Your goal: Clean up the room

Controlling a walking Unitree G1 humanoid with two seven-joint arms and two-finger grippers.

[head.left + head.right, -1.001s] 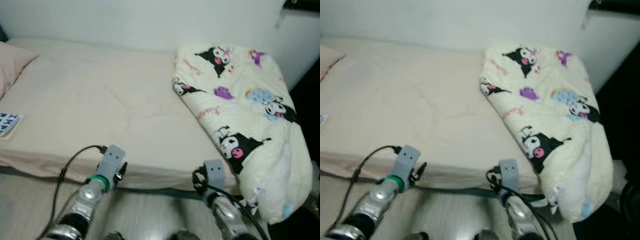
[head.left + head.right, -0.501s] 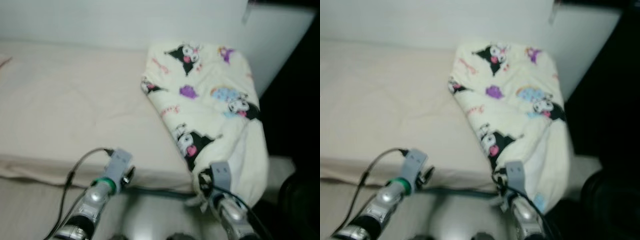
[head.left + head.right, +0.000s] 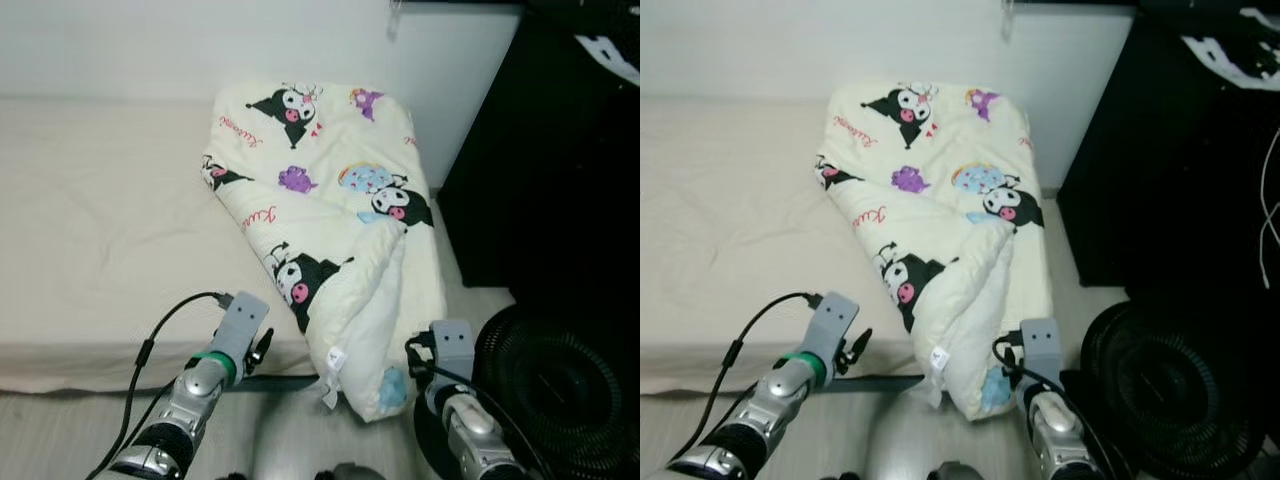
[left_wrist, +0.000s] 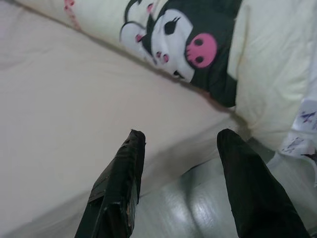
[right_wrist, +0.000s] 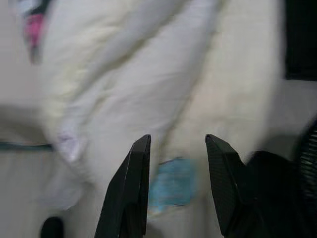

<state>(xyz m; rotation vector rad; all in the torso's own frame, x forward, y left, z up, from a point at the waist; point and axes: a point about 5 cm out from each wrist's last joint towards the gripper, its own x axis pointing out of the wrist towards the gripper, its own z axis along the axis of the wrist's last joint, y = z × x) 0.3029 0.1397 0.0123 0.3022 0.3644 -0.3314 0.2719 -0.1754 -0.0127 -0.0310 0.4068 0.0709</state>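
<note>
The robot is facing a folded quilt (image 3: 330, 230) overhanging the bed (image 3: 100, 230); both grippers, left (image 4: 178, 148) and right (image 5: 174, 148), are gaping empty, likely approaching to grasp it.

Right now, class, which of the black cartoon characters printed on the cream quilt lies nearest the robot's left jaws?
The black character with the pink nose on the folded cream quilt, at its lower edge beside the left gripper; the other characters sit farther up, towards the wall.
</note>
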